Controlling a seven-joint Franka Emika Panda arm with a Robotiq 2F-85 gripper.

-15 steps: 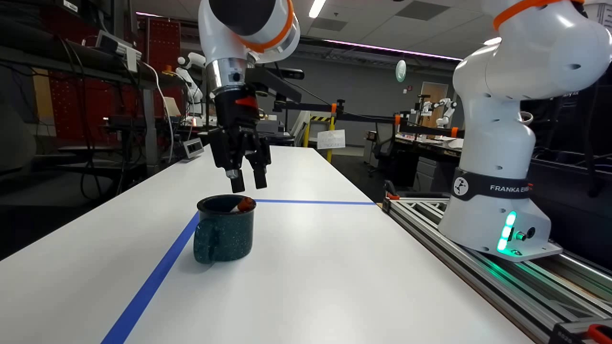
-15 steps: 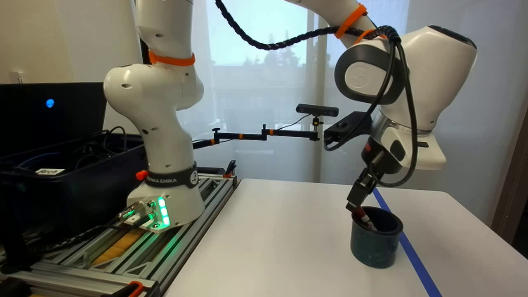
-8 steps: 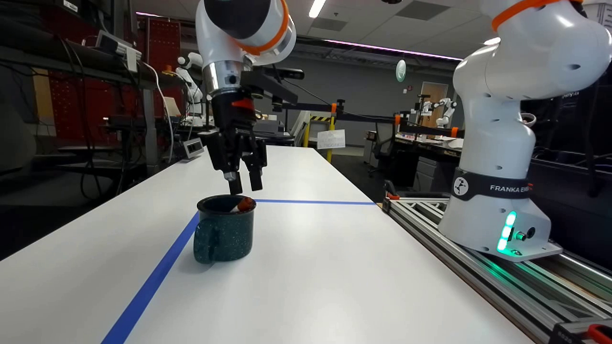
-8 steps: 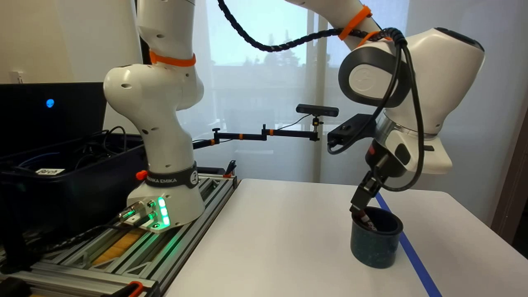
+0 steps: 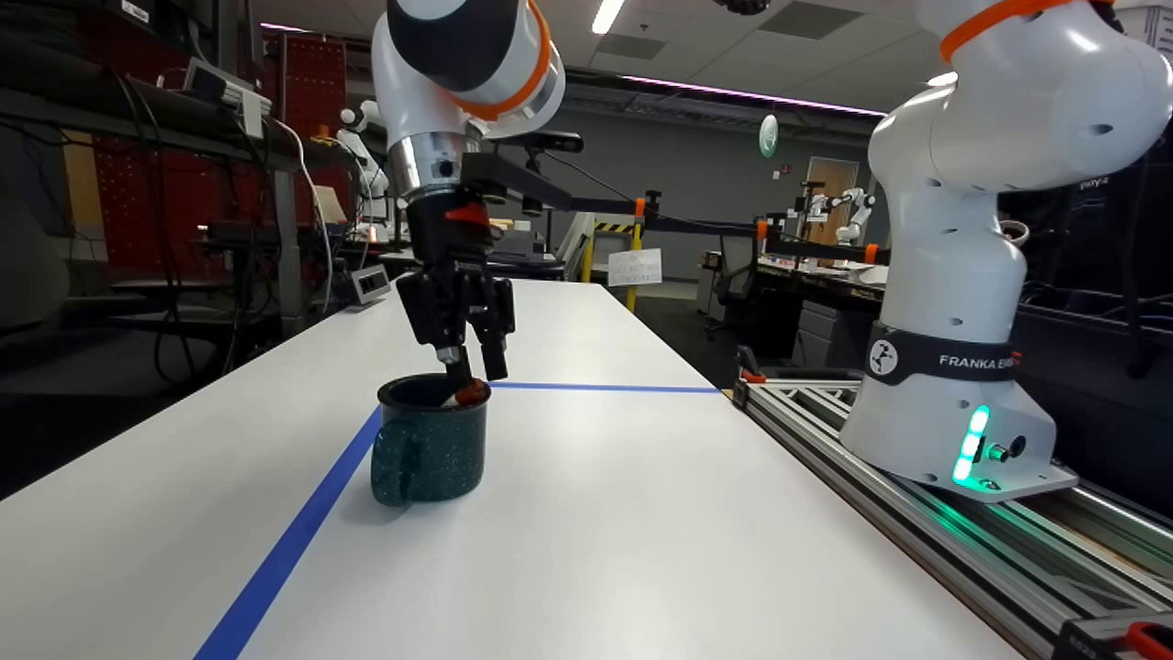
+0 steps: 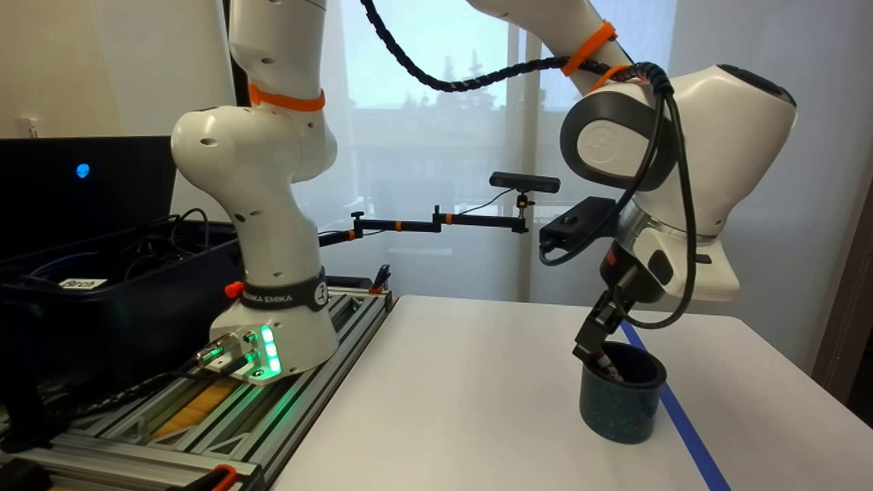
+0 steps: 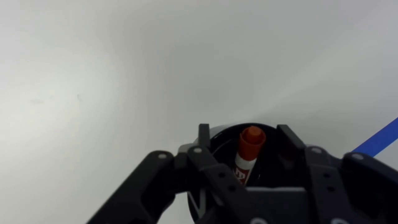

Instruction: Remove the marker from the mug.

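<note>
1. Marker (image 6: 609, 367): inside the mug (image 5: 444, 463), tilted. Red cap (image 7: 250, 146) uppermost, at the rim; printed whitish barrel (image 7: 245, 165) running down into the dark interior. Lower end out of sight in every view.
2. Gripper (image 5: 477, 368): jaws wide apart, at the mouth of the mug. In the wrist view the cap stands in the gap between the fingers (image 7: 204, 133), with space visible on both sides. Contact between fingertips and mug rim cannot be determined.
3. Mug: dark teal, light-speckled, upright on the white counter (image 5: 696, 513), about midway between the two side edges. Handle (image 5: 394, 466) turned toward the camera in an exterior view.
4. Blue tape (image 6: 689, 436): a strip passes just beside the mug, on the side away from the robot base (image 6: 273, 320). In an exterior view a cross strip (image 5: 623, 389) runs to the counter's right edge.
5. Robot base: Franka Emika, on an aluminium frame (image 6: 324, 385) along the counter's left edge in an exterior view; status lights (image 6: 271, 349) lit green. The gripper slants down toward this edge.
6. Beyond the same edge: a black bin (image 6: 170, 307) labelled "Birch", holding cables, and a black display (image 6: 41, 191) with a lit blue emblem.
</note>
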